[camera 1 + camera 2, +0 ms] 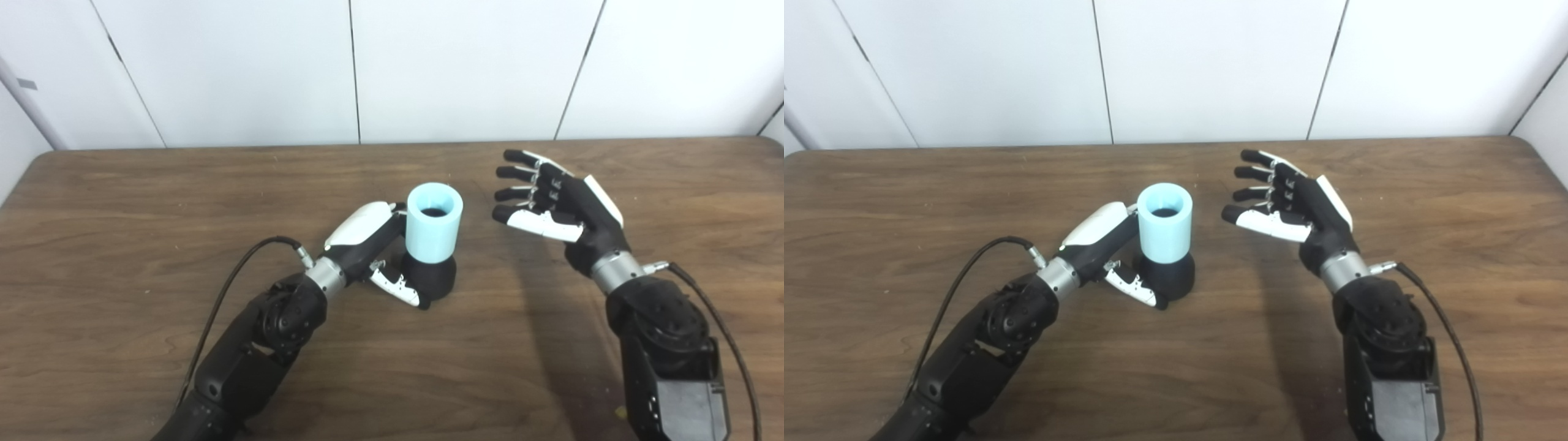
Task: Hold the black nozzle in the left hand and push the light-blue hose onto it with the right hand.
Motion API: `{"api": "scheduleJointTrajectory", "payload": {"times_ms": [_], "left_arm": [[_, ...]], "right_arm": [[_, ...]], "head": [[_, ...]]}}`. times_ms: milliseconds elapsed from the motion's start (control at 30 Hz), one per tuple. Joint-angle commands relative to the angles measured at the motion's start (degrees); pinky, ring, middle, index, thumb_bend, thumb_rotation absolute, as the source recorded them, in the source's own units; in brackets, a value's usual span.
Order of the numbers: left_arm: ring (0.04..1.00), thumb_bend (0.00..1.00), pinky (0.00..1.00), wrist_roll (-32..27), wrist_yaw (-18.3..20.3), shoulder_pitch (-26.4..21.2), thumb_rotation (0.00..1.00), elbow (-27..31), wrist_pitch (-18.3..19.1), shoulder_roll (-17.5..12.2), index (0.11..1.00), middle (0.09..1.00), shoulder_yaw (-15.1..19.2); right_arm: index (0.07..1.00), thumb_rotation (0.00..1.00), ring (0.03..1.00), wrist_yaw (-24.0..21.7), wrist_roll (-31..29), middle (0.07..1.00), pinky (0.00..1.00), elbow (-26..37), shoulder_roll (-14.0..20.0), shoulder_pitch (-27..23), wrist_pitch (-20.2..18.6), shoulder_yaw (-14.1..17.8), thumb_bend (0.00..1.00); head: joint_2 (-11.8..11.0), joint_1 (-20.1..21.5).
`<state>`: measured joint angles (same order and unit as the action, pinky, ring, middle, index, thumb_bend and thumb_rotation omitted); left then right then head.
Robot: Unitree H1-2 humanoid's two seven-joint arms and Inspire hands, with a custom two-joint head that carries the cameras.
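The black nozzle (430, 277) stands on the brown table (122, 202) near the middle, wide base down. The light-blue hose (433, 223), a short upright tube, sits on top of it with its open end up. My left hand (373, 254) wraps around the nozzle from the left, thumb across its front, fingers hidden behind the hose. My right hand (554, 205) hovers to the right of the hose, a short gap away, fingers spread and holding nothing.
White wall panels (465, 67) rise behind the table's far edge. Black cables (233, 275) trail from both wrists over the tabletop. Bare wood lies on the left, right and front of the hands.
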<state>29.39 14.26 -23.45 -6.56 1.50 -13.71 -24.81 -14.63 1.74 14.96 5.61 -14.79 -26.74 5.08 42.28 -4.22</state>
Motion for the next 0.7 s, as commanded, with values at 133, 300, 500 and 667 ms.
{"api": "scheduleJointTrajectory", "payload": {"times_ms": [133,300,500,667], "left_arm": [[0.884,0.97,0.99,0.81,2.87,1.8,0.29,-0.84,5.24,-1.6,0.919,0.914,0.73],[0.964,1.0,1.0,1.88,3.66,1.83,0.33,0.3,6.49,-1.81,0.977,0.975,0.24],[0.976,1.0,1.0,2.49,4.11,2.09,0.34,0.61,6.56,-2.26,0.986,0.981,0.11],[0.977,0.99,1.0,2.17,4.23,2.82,0.31,1.54,6.83,-2.38,0.981,0.977,0.6]], "right_arm": [[0.824,0.29,0.669,0.89,-0.95,0.788,0.55,1.18,2.46,-1.72,2.39,-1.2,0.71],[0.824,0.29,0.664,1.79,-0.51,0.787,0.55,1.58,3.2,-1.61,2.55,-1.92,0.71],[0.824,0.28,0.667,2.57,-0.92,0.786,0.55,2.37,3.57,-0.67,3.07,-2.19,0.72],[0.827,0.3,0.676,2.92,-1.56,0.795,0.55,2.4,3.28,-0.18,3.74,-2.1,0.73]], "head": [[0.17,0.13],[0.38,0.2],[-0.78,0.64],[-1.79,0.42]]}}
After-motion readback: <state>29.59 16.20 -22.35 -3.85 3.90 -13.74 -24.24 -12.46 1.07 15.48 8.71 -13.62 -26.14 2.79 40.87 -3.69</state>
